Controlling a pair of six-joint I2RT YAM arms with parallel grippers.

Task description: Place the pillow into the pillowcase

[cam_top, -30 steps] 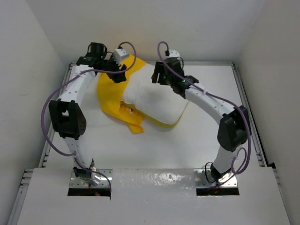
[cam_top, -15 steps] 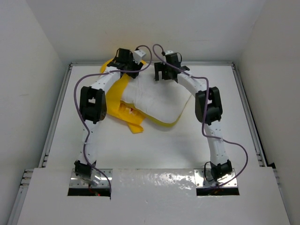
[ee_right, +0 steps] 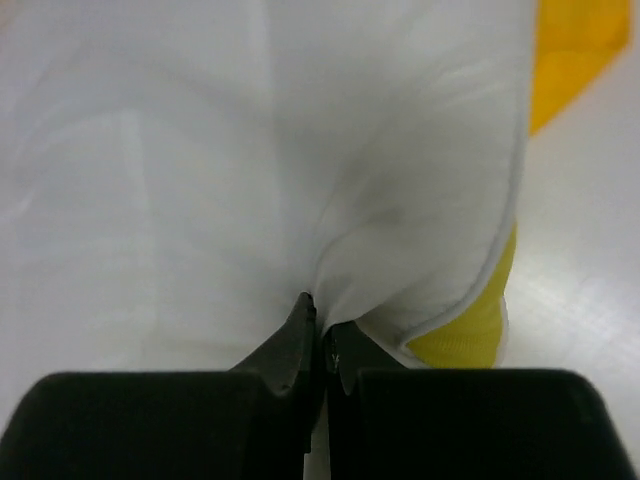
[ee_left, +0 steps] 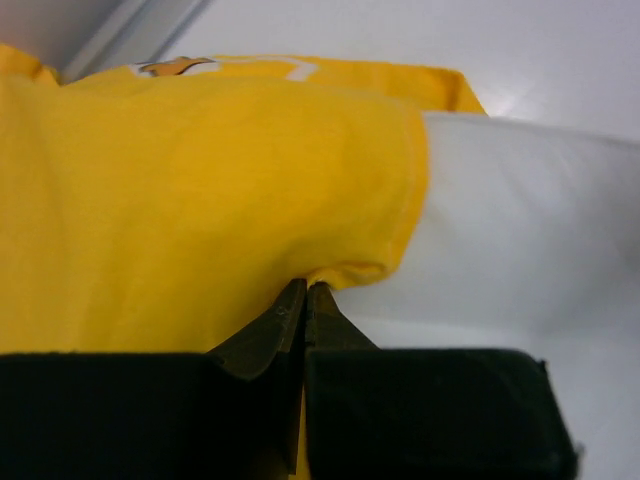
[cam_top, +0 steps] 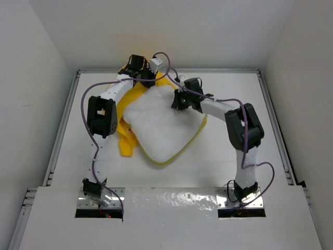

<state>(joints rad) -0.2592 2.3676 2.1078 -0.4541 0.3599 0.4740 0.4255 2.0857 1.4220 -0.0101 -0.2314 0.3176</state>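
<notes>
Overhead, we see the white surface point(cam_top: 218, 172), enclosed by white walls point(cam_top: 31, 78) at the left, far and right, with a metal rail point(cam_top: 64, 127) along each side edge. The pillow point(cam_top: 164, 125) lies on the far half, turned cornerwise so that one corner points toward the arm bases. Its yellow edge band point(cam_top: 166, 160) shows along the near and right margins, and nearly all of its white quilted face is uncovered. The pillowcase point(cam_top: 126, 146) lies crumpled along the pillow's left side, between it and the left rail, and runs back to the far wall. In the left wrist view its hemmed edge overlaps the pillow's end; we cannot tell whether that end sits inside the opening or merely under the cloth. Open surface lies on the near side, between the pillow and the arm bases, and to the right of the pillow as far as the right rail. At the far left the cloth is crowded against the wall. The left gripper point(ee_left: 305, 300), at the far edge, is pinched fully together on a fold of the pillowcase just at its hem. The right gripper point(ee_right: 320, 318), over the pillow's far right part, is likewise closed tight, nipping a pucker of the pillow's white cover beside the yellow band.
</notes>
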